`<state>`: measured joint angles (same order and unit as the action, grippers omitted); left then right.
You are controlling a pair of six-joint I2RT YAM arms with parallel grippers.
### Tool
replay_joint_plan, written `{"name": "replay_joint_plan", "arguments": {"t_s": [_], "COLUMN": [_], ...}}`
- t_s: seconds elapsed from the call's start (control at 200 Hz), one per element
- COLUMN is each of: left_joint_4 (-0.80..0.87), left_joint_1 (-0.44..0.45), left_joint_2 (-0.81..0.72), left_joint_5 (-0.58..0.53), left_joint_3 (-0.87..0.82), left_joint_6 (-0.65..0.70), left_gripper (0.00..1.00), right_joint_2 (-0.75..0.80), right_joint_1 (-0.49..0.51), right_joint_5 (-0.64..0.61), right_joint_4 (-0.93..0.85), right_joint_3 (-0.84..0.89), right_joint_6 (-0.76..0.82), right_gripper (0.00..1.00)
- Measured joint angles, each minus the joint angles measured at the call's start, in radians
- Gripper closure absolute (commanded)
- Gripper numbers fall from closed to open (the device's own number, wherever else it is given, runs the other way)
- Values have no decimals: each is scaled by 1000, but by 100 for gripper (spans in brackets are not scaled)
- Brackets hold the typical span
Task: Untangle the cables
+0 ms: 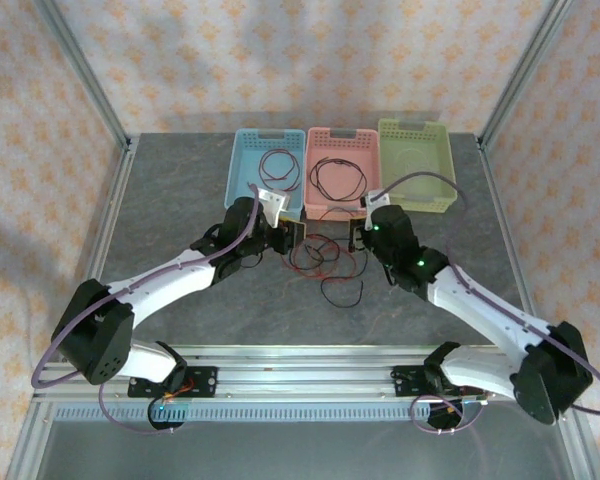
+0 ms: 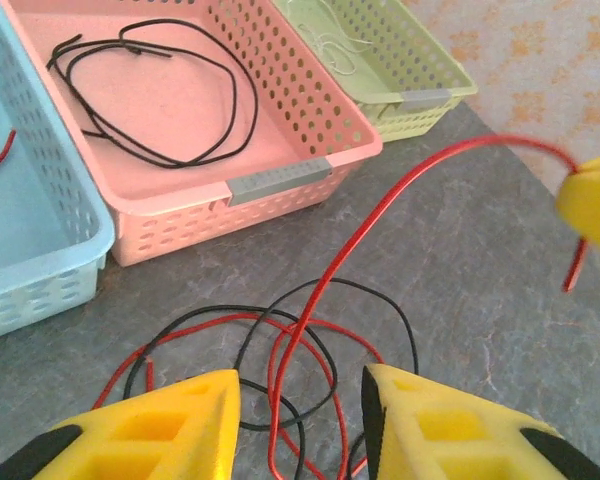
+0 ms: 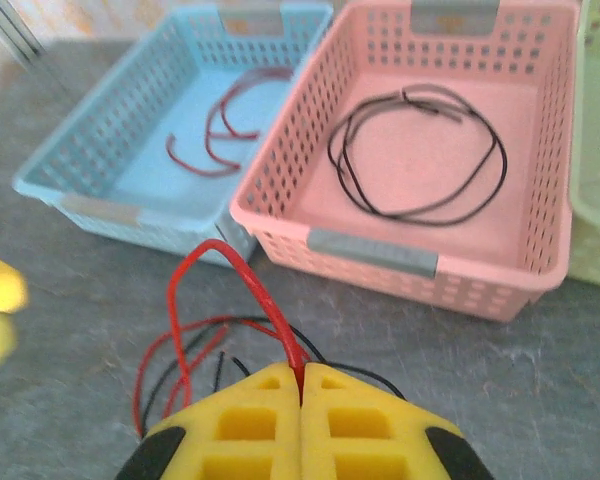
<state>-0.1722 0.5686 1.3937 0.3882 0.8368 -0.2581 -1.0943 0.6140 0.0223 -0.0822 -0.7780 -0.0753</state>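
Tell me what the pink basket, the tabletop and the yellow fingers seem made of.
Pink basket: probably moulded plastic, matte, with perforated walls. Tabletop: grey, dull, mottled like stone, possibly laminate. Yellow fingers: matte plastic or foam, with hollow square cells.

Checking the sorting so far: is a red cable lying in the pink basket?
No, the pink basket holds only a black cable; a red cable lies in the blue basket.

Lab rig: aluminium frame (image 1: 86, 70), wallpapered enclosure walls (image 1: 310, 60).
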Motion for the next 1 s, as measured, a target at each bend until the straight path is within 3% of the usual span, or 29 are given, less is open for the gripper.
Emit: {"name": "replay_joint_plan", "arguments": {"t_s": [0.325,0.996], "left_joint_4": [-75,-307], "left_joint_1": [12,61], "left_joint_2": [88,322], "left_joint_5": [82,130], "left_joint_3": [1,47], "left_joint_6": [17,-30], "left_gripper": [60,79], "right_joint_2": [82,110], "right_joint_1": [-9,-9], "right_joint_5": [31,43], "right_joint_4": [-3,-31], "right_joint_3": [-30,-60], "right_joint_6": [1,-26], "right_gripper": [100,100]}}
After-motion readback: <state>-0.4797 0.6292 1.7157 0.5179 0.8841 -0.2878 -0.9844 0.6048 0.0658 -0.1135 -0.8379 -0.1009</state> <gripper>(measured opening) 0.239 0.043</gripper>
